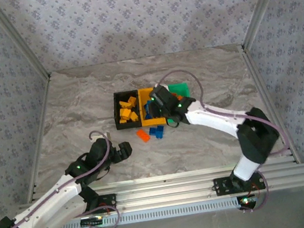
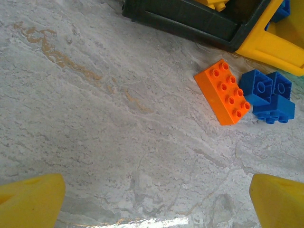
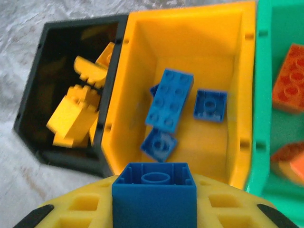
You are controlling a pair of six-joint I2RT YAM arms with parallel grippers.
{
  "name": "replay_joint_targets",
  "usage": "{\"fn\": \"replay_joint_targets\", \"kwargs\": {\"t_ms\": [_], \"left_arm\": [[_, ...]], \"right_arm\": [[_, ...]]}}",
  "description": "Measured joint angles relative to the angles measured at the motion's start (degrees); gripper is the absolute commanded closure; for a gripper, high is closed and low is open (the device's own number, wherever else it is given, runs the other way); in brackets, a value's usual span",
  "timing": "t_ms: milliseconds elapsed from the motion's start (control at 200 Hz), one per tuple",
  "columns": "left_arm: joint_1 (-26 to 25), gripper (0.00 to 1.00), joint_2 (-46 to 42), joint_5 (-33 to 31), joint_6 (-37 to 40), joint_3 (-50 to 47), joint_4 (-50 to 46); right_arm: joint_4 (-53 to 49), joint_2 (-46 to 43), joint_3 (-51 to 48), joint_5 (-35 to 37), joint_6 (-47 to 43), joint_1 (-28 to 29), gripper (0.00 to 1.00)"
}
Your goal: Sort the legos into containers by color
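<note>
**Holding a blue brick above the yellow bin**

The marble-patterned table (image 1: 82, 101) carries three bins side by side near its middle. The left arm (image 1: 55, 193) reaches in from 7 o'clock and the right arm (image 1: 220, 118) from 4 o'clock.

The black bin (image 1: 115, 110) stands at 9 o'clock of the yellow bin (image 1: 146, 91). The green bin (image 1: 182, 87) stands at 3 o'clock of the yellow one, and the walls of neighbouring bins touch.

The left gripper (image 1: 124, 149) sits low over the table at 7 o'clock of the bins. In its wrist view the two yellow fingertips (image 2: 31, 202) stand at opposite corners, spread wide, with bare table between them.

The right gripper (image 1: 159, 107) hangs over the yellow bin, its fingers closed narrow on a blue brick (image 3: 154, 197), hollow side showing in its wrist view.

Yellow bricks (image 3: 71, 116) are piled in the black bin. Three smaller blue pieces (image 3: 169, 99) lie on the floor of the yellow bin. Orange bricks (image 3: 288, 85) lie in the green bin.

On the table at 6 o'clock of the bins lies one orange block (image 2: 222, 91), studs up. Just beside it at 3 o'clock are loose blue blocks (image 2: 268, 95), which touch each other.
</note>
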Motion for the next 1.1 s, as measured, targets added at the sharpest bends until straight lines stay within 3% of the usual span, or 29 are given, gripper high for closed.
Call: {"fn": "replay_joint_targets", "kwargs": {"t_ms": [195, 400, 575, 675, 879, 1099], "left_arm": [[0.0, 0.0, 2.6, 0.0, 1.4, 1.0, -0.1], [0.0, 0.0, 8.8, 0.0, 3.7, 4.7, 1.0], [0.0, 0.02, 15.2, 0.0, 5.0, 7.6, 3.5], [-0.8, 0.07, 18.8, -0.3, 5.6, 9.8, 5.2], [-3.8, 0.14, 28.9, -3.7, 6.3, 15.6, 9.8], [-4.0, 0.28, 41.8, -6.8, 5.7, 20.9, 13.5]], "right_arm": [[-2.0, 10.8, 9.0, 0.3, -2.4, -2.9, 0.69], [-3.8, 15.1, 14.8, 0.4, -3.5, -3.7, 0.39], [-4.2, 14.7, 15.1, 0.4, -3.2, -3.8, 0.31], [-2.8, 11.2, 12.2, 0.3, -3.1, -3.8, 0.29], [1.4, -5.0, -1.6, 0.6, -1.6, -3.6, 0.29], [3.1, -17.6, -14.5, 1.4, 0.8, -2.7, 0.29]]}}
